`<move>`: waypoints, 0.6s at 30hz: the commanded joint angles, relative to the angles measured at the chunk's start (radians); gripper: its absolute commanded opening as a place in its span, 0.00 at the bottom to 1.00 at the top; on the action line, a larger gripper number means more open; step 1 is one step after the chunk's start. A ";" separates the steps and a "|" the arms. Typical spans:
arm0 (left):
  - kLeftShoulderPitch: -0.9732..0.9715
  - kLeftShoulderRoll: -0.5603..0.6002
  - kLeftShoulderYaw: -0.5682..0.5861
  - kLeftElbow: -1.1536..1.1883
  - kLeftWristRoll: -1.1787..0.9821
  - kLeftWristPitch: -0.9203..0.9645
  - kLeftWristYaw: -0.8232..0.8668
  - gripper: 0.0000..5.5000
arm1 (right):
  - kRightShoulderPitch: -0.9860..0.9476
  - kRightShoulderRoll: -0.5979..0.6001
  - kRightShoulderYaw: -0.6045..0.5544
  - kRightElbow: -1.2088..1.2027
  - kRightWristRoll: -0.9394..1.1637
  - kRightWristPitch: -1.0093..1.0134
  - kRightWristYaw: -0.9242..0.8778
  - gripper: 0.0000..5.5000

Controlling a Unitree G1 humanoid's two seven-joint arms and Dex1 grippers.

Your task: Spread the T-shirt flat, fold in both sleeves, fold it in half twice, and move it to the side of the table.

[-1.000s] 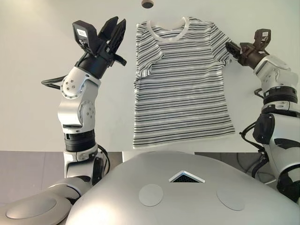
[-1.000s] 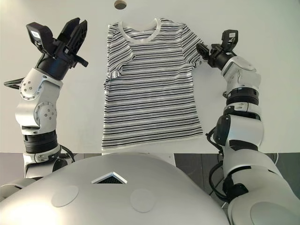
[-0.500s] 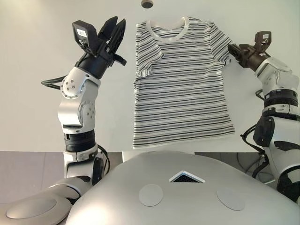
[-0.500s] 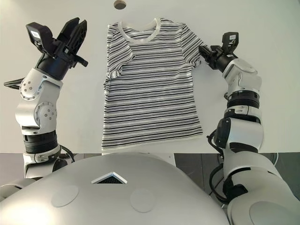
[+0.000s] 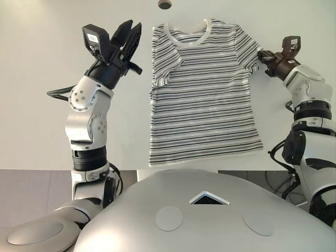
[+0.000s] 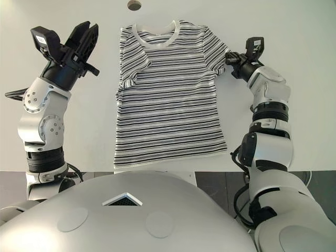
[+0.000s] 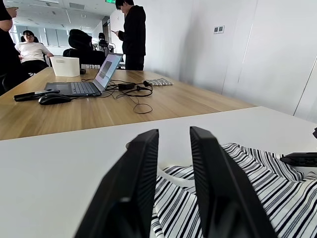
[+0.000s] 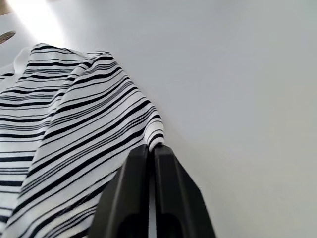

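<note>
The black-and-white striped T-shirt point(image 5: 202, 92) lies flat on the white table point(image 5: 37, 105), collar toward the far edge. Its left sleeve point(image 5: 160, 79) is tucked in over the body. The right sleeve point(image 8: 99, 99) still sticks out sideways. My right gripper point(image 5: 261, 54) rests at that sleeve's hem, its fingers point(image 8: 148, 168) pressed together with the hem edge pinched at their tips. Left of the collar, my left gripper point(image 5: 133, 27) is held up above the table, open, with nothing between its fingers point(image 7: 143, 168).
A small dark round spot point(image 5: 165, 4) sits at the table's far edge beyond the collar. Bare white table stretches on both sides of the shirt. The table's near edge point(image 5: 126, 169) runs just below the shirt's hem.
My right wrist has turned and shifted slightly at the sleeve's hem. The left arm and the shirt have stayed about where they were.
</note>
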 commanded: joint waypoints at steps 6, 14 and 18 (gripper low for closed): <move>-0.006 0.008 -0.015 0.009 0.016 -0.008 0.009 0.21 | 0.045 0.015 -0.004 -0.079 0.002 -0.009 -0.015 0.00; -0.014 0.012 -0.015 0.017 0.014 -0.009 0.006 0.21 | 0.159 0.061 0.051 -0.515 -0.007 0.066 -0.092 0.00; -0.013 0.009 -0.020 0.019 0.015 -0.013 0.007 0.21 | 0.187 0.089 0.153 -0.653 -0.041 0.113 -0.098 0.00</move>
